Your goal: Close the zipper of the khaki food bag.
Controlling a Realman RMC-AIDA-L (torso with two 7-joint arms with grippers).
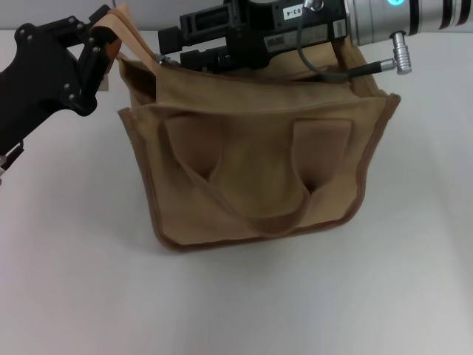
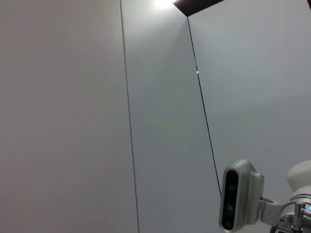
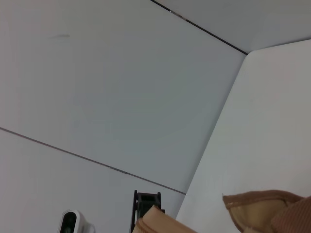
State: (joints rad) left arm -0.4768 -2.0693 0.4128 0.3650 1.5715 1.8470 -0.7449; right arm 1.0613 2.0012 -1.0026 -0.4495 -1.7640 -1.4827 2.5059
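Khaki food bag [image 1: 259, 177] sits mid-table on the white table [image 1: 236, 303], near face toward the camera. Near face shows 2 wide strap ends and 1 loop handle [image 1: 259, 214] hanging down against it, brown piping along the edges. Bag leans slightly, right top corner higher.

Left gripper [image 1: 100, 44] at the bag's far-left top corner, black fingers clamped on the tab at the zipper's left end, which is pulled up and to the left, taut. Jaws together on the tab. The left arm runs off the left edge.

Right gripper [image 1: 168, 46] comes in from the far right, lying across the bag's top opening, black body with a silver arm section and a cable behind it. Its tip is at the far-left part of the top, just beside the held tab. A small silver bit shows at the tip, likely the zipper [image 1: 164, 59] pull, too small to confirm. The right jaws are apart. Zipper line is mostly hidden by the right gripper and the near top edge of the bag.

Left wrist view: only grey wall panels and part of the right arm with its wrist camera [image 2: 238, 194]. Right wrist view: wall, table edge, bits of khaki fabric [image 3: 262, 208] and the left gripper's black tip [image 3: 146, 201] farther off.
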